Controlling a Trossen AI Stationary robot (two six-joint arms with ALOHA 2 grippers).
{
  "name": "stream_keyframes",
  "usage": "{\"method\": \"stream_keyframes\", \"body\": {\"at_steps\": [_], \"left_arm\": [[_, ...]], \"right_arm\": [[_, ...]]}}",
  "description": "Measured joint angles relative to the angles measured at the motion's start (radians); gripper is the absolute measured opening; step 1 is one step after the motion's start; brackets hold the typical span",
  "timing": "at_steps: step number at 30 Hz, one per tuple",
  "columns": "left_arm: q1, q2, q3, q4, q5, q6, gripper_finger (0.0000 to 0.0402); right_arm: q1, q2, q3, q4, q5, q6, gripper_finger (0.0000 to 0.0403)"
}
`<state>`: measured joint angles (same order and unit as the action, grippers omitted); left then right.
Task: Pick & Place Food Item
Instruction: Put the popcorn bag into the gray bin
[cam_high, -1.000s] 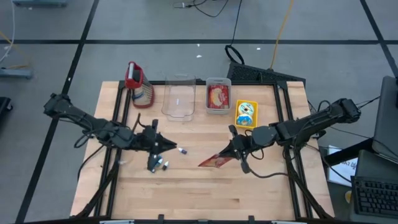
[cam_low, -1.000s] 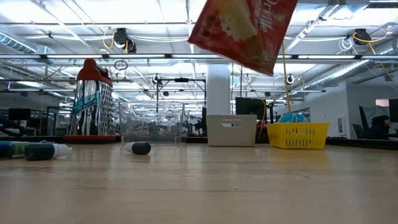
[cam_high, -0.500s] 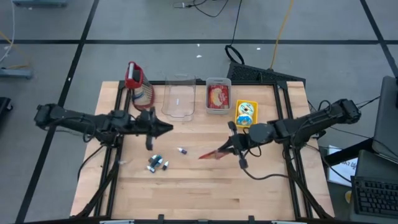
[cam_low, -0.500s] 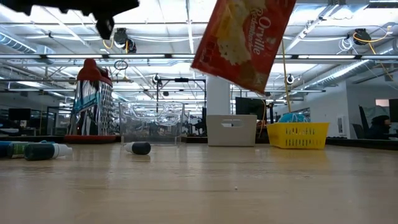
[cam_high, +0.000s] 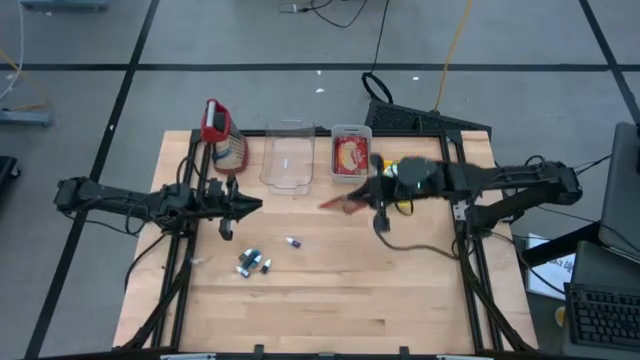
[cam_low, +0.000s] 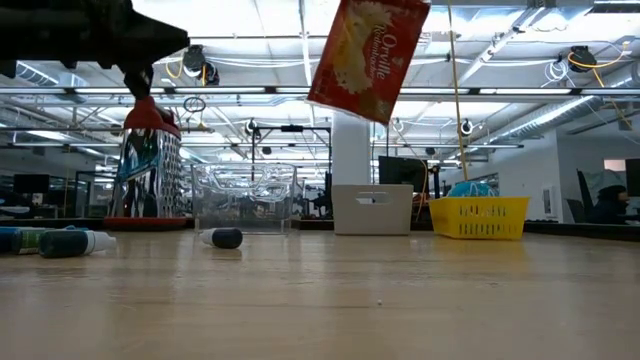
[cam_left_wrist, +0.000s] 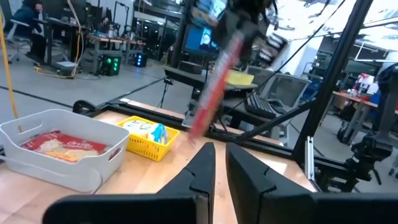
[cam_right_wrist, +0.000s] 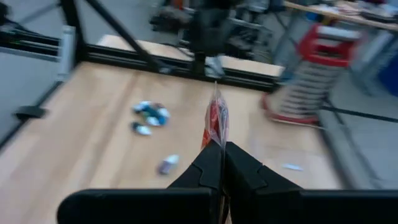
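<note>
Since a second ago the right pincer (cam_high: 372, 196) has carried the red popcorn packet (cam_high: 342, 203) from the middle of the surface (cam_high: 330, 290) up toward the far edge, so the packet now hangs in the air just in front of the grey bin (cam_high: 351, 132), which already holds a similar red packet. The right pincer is clamped fully shut on the packet's edge; in the right wrist view the thin packet (cam_right_wrist: 214, 121) stands up from between its closed fingers. In the low view the packet (cam_low: 366, 55) floats high above the surface, tilted, touching nothing.

Over the same second the left pincer (cam_high: 252, 206) has pulled back from the small markers (cam_high: 251, 263) toward the left side, near the red-topped grater (cam_high: 220, 135). Its fingers are nearly together with a narrow gap showing in the left wrist view (cam_left_wrist: 219, 163), and they hold nothing.

The carry looks largely done: the pick is made, and what probably remains is lining the packet up over a container and releasing. The clear tub (cam_high: 287, 160) and the yellow basket (cam_high: 395, 182) flank the grey bin, so the drop needs care to land in the intended one.
</note>
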<state>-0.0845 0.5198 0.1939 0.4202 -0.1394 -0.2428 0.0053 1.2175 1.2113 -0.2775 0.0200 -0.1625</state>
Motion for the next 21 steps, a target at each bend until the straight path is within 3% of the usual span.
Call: {"method": "stream_keyframes", "body": {"at_steps": [4, 14, 21], "left_arm": [[-0.001, 0.003, -0.012, 0.0, -0.001, 0.03, 0.0037], [-0.001, 0.003, -0.012, -0.008, -0.001, 0.19, 0.0037], [-0.001, 0.003, -0.012, 0.0, -0.001, 0.189, 0.0037]], "right_arm": [[-0.119, 0.002, 0.071, -0.08, -0.013, -0.07, 0.0], [-0.498, 0.113, 0.152, -0.107, -0.365, -0.156, 0.0], [-0.664, 0.248, 0.156, -0.137, -0.522, -0.228, 0.0]]}}
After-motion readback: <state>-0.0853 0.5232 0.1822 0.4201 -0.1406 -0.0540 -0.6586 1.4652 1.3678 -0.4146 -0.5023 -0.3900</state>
